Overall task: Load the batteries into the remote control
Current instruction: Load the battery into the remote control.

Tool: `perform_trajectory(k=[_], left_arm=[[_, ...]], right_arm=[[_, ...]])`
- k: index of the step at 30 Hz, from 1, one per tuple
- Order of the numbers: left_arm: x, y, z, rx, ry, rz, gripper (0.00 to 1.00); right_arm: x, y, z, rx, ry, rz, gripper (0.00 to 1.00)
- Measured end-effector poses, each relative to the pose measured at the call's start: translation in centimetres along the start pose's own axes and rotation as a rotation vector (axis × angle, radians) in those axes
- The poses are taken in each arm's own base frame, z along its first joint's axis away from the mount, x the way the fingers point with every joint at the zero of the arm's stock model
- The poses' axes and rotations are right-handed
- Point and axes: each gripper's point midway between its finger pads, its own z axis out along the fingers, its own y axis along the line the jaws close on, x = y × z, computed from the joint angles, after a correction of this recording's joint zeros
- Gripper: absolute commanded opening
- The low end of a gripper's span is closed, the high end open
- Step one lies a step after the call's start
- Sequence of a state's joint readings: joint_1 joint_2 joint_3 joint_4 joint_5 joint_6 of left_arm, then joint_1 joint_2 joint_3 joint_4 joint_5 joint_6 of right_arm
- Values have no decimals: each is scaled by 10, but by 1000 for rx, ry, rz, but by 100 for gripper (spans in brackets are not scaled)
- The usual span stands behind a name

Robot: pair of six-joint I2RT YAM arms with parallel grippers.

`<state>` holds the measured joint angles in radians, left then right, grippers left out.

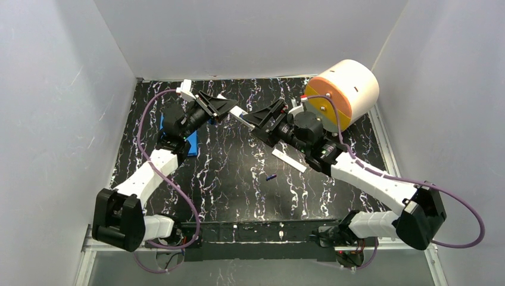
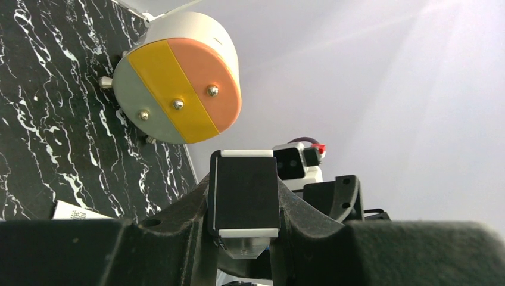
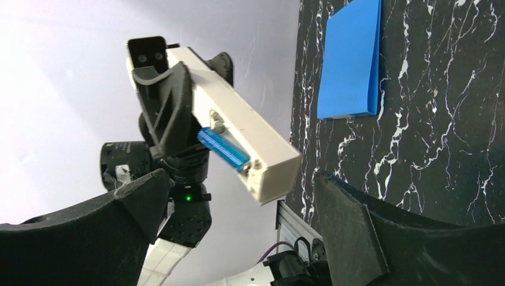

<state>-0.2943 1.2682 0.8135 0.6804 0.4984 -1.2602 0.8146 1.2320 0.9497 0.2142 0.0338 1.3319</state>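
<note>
The left gripper (image 1: pixel 217 107) clamps the remote (image 3: pixel 238 137) aloft with its recess facing the open, empty right gripper (image 1: pixel 262 118), probably so that gripper can seat the battery (image 3: pixel 223 149) resting there, while the other battery (image 1: pixel 271 177) waits on the table (image 1: pixel 226 190).

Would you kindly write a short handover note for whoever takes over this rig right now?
Left gripper: shut on the slim white plastic remote control, held above the table.
Right gripper: open, empty, by the remote's free end.
Done: one small blue cylindrical battery lies in its recess.
Left: the second blue battery lies loose on the black marbled table; load it.
</note>
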Motion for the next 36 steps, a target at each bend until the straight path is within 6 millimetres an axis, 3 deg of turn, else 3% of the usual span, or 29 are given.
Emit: perform_trajectory(k=[5,16,28,36], left_arm=[[1,-9,-3,12,-6,-1,5],[6,-12,-4,12,3,-5,5],[8,-11,-5,1,10,-10,4],[8,-21,-9,21,4,7,4]], right_arm=[[4,-5,6,11,9,3,99],[4,7,19,-29,9,-2,98],[7,8,21,-37,17,-3,82],[7,10,21,-43,17,1,76]])
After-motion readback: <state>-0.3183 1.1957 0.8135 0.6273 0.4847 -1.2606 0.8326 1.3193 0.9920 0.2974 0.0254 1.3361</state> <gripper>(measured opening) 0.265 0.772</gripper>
